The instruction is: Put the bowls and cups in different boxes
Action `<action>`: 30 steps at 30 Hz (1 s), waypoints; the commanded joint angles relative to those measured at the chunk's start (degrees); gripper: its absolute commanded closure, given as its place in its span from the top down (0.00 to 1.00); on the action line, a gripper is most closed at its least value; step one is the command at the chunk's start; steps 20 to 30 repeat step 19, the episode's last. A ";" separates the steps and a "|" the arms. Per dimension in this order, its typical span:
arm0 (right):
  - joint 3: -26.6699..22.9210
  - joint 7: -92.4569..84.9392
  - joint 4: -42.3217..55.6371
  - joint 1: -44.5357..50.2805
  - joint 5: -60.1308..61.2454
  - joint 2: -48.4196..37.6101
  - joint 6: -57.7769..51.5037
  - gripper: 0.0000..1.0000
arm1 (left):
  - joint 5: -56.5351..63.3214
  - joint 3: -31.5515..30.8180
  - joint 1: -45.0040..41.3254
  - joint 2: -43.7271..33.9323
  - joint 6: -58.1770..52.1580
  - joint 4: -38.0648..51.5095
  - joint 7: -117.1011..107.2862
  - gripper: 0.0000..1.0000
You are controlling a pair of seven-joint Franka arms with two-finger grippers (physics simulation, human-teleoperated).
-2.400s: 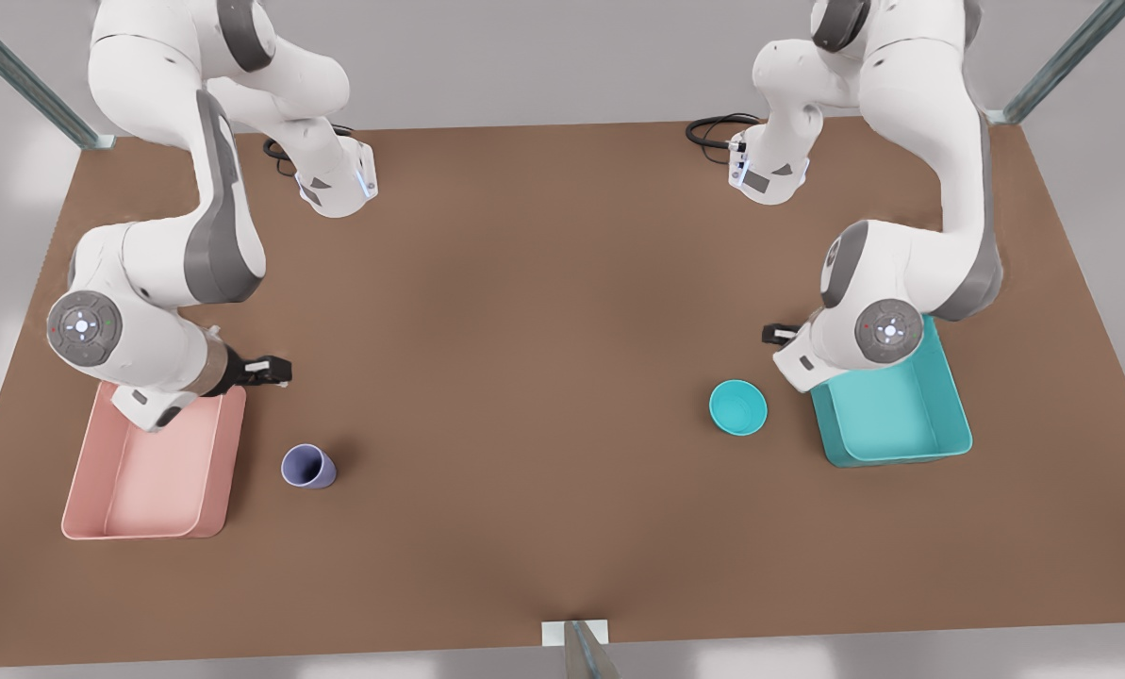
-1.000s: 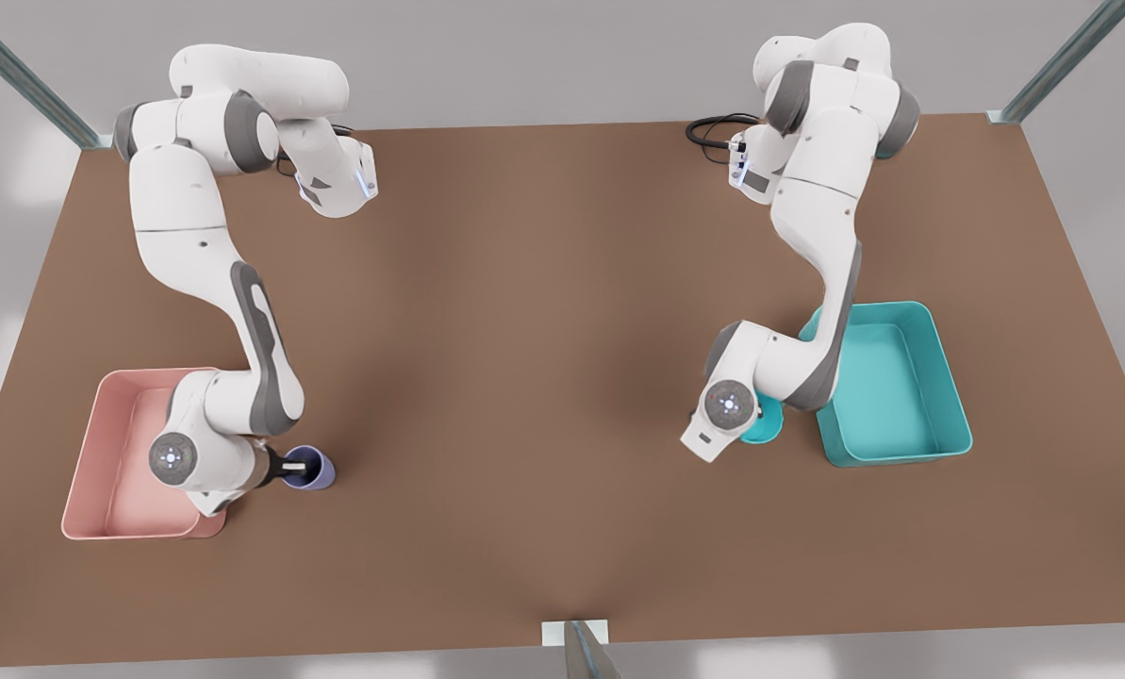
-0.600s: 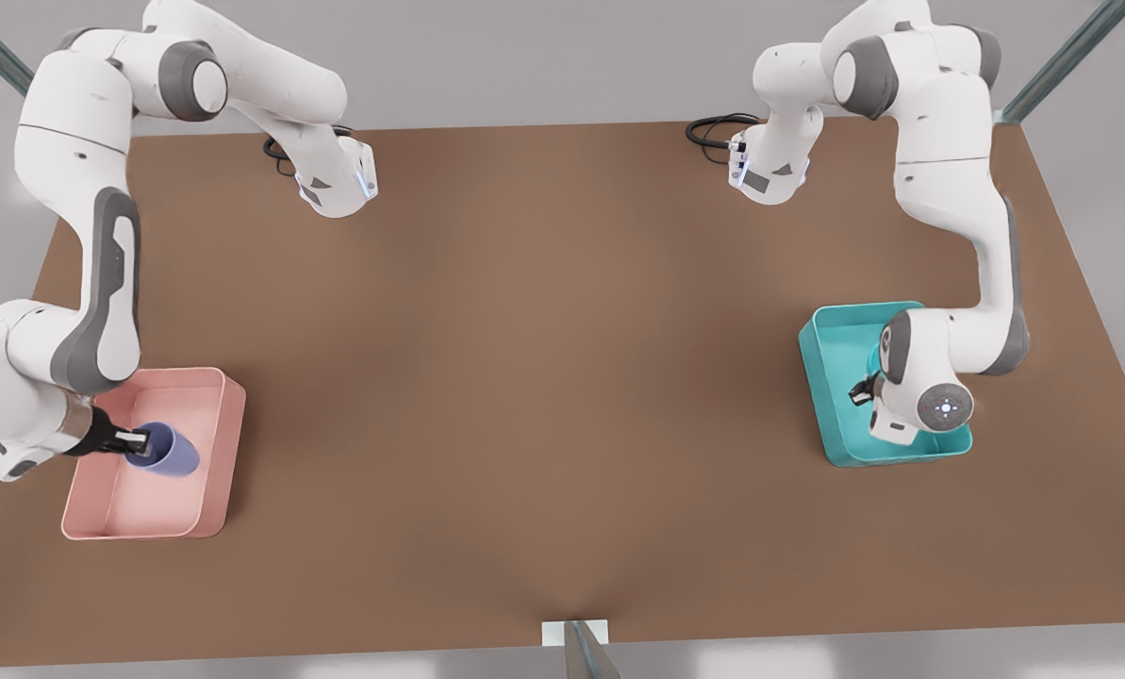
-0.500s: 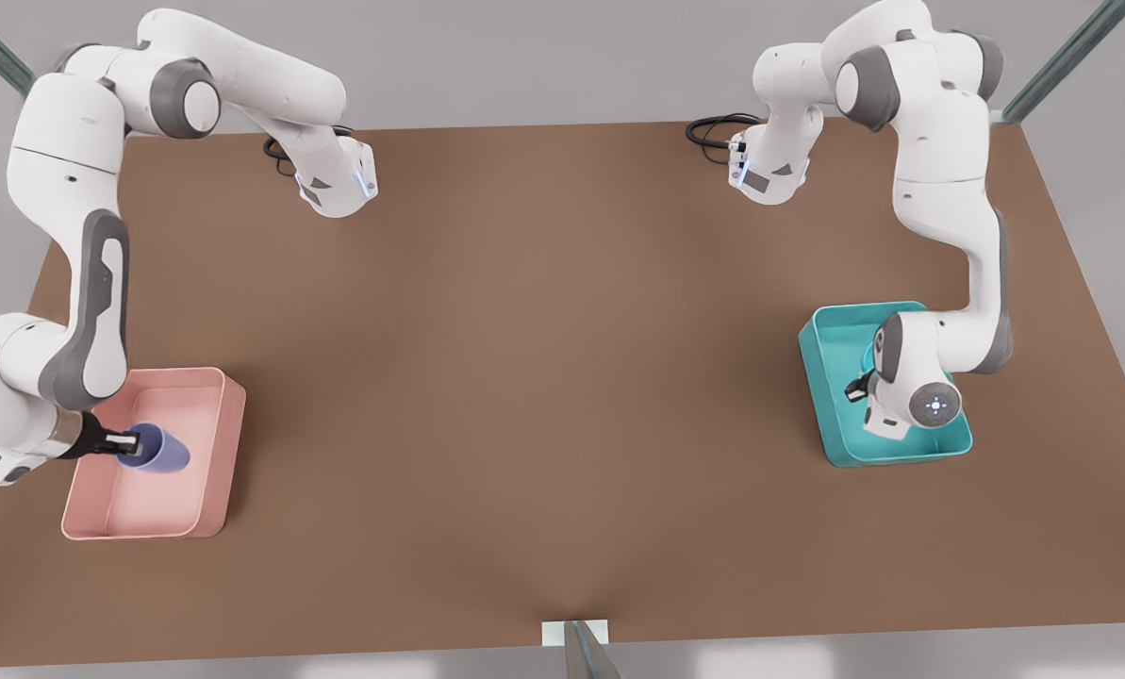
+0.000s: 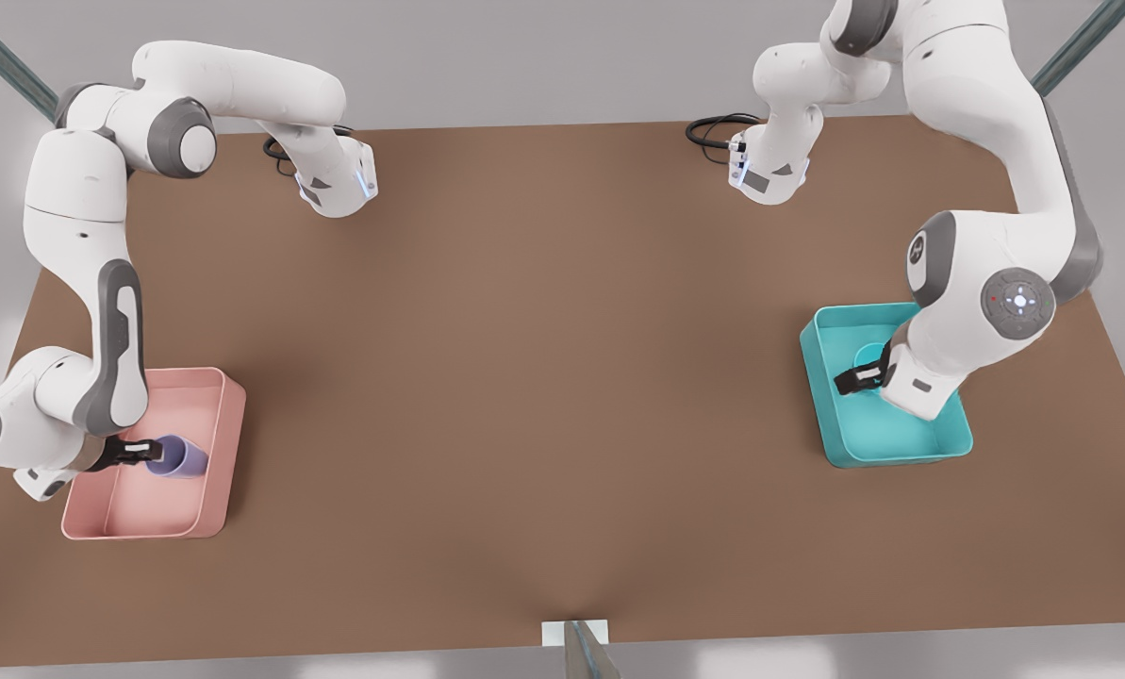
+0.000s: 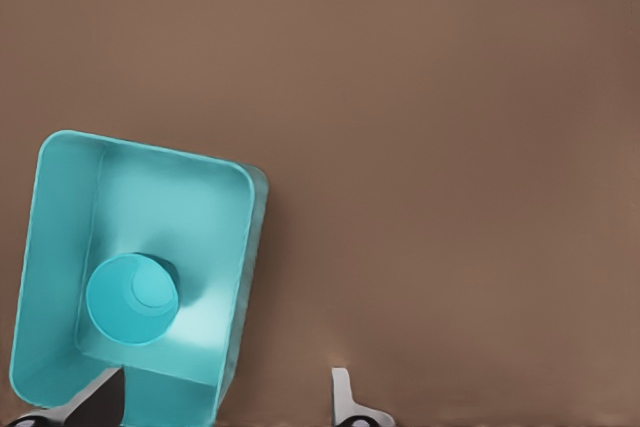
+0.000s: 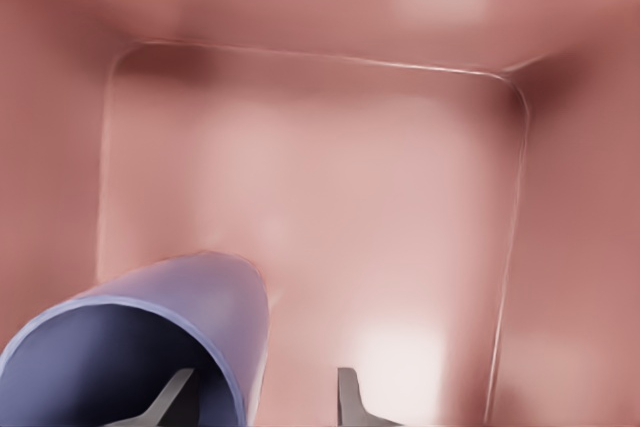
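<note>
The lavender cup (image 5: pixel 183 457) (image 7: pixel 130 347) lies tilted inside the pale pink box (image 5: pixel 138 528) (image 7: pixel 300 197) at the front view's left. My right gripper (image 5: pixel 142 455) (image 7: pixel 260 397) is low in that box at the cup's rim, open, with one finger inside the rim and the other standing clear outside it. The small teal bowl (image 5: pixel 871 356) (image 6: pixel 132 299) rests on the floor of the teal box (image 5: pixel 901 457) (image 6: pixel 240 277) at the front view's right. My left gripper (image 5: pixel 850 379) (image 6: pixel 220 402) hangs open above that box, apart from the bowl.
Both arm bases (image 5: pixel 336 184) (image 5: pixel 768 174) stand at the back of the brown table (image 5: pixel 543 377), with a black cable (image 5: pixel 713 127) beside the one on the front view's right. A small bracket (image 5: pixel 576 634) sits at the front edge. Open tabletop lies between the boxes.
Both arms lifted their objects off the table and carried them into the boxes. Since half a second ago the cup has sunk into the pink box, and the left gripper has risen off the bowl.
</note>
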 commanded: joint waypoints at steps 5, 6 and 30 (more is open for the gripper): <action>0.32 -9.85 0.13 0.33 2.59 -2.36 -2.69 1.00 | -0.45 -2.58 0.61 -0.59 -13.51 1.40 19.03 1.00; 0.49 -9.85 0.13 0.50 2.50 -3.77 -4.01 1.00 | -0.54 -2.58 0.61 -0.59 -13.60 1.40 19.12 1.00; 0.67 31.46 -2.07 17.56 1.36 -31.90 -36.98 1.00 | -0.80 -2.58 0.88 -0.59 -11.22 1.04 19.12 1.00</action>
